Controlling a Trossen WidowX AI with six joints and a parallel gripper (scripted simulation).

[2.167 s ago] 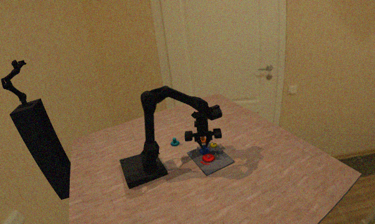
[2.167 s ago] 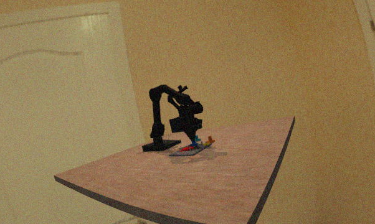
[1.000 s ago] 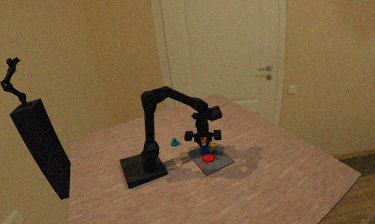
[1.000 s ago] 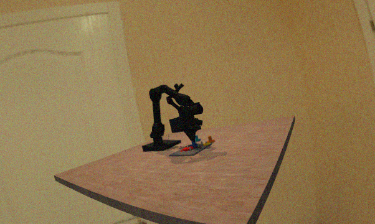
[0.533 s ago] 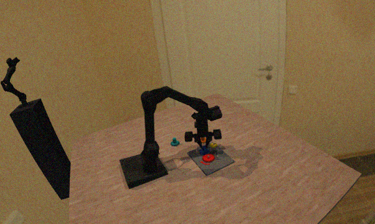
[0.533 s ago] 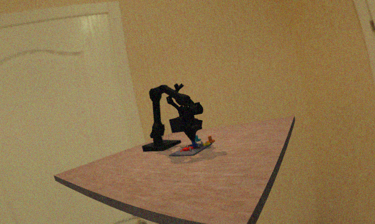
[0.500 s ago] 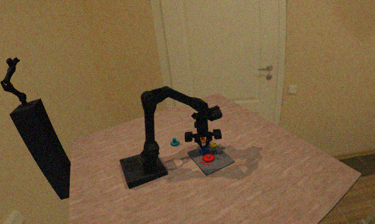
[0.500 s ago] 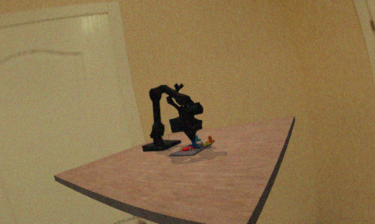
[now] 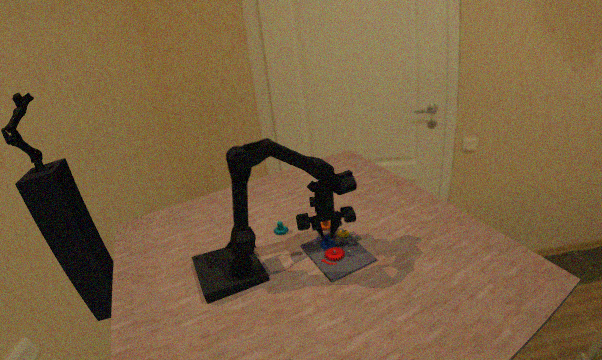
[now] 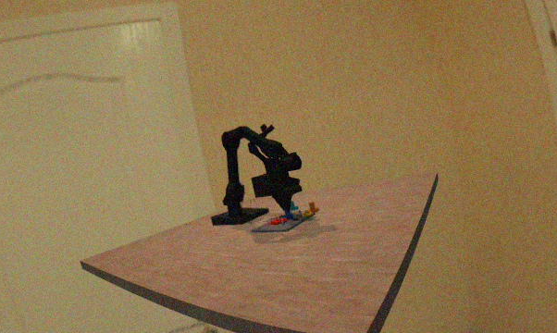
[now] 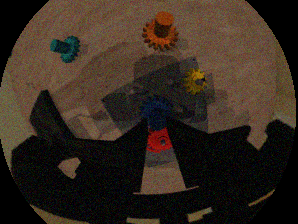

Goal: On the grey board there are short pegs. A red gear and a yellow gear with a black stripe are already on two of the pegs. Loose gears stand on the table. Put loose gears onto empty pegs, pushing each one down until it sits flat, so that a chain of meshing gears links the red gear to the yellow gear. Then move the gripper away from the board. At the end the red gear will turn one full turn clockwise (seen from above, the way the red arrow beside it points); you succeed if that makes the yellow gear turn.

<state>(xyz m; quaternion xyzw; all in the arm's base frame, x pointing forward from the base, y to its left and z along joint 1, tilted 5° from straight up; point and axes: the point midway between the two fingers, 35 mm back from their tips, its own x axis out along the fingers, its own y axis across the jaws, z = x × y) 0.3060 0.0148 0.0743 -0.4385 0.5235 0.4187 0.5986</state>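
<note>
The blue gear (image 9: 326,244) (image 10: 289,215) (image 11: 156,107) is low over or on the grey board (image 9: 338,272) (image 10: 264,228) (image 11: 116,99), beside the red gear (image 9: 334,255) (image 10: 277,222) (image 11: 159,142). Whether it sits flat is hidden. My gripper (image 9: 327,236) (image 10: 288,211) (image 11: 156,120) points down with its fingertips around the blue gear's handle, parted slightly, the handle loose between them. The yellow gear (image 9: 343,233) (image 10: 307,215) (image 11: 193,82) is at the board's far side. The orange gear (image 10: 312,207) (image 11: 161,36) and the teal gear (image 9: 281,229) (image 10: 293,206) (image 11: 70,49) stand on the table.
The orange gear stands beyond the board and the teal gear off to its side, both with upright handles. The arm's black base (image 9: 216,282) (image 10: 218,220) stands beside the board. A red arrow (image 9: 323,260) is marked next to the red gear.
</note>
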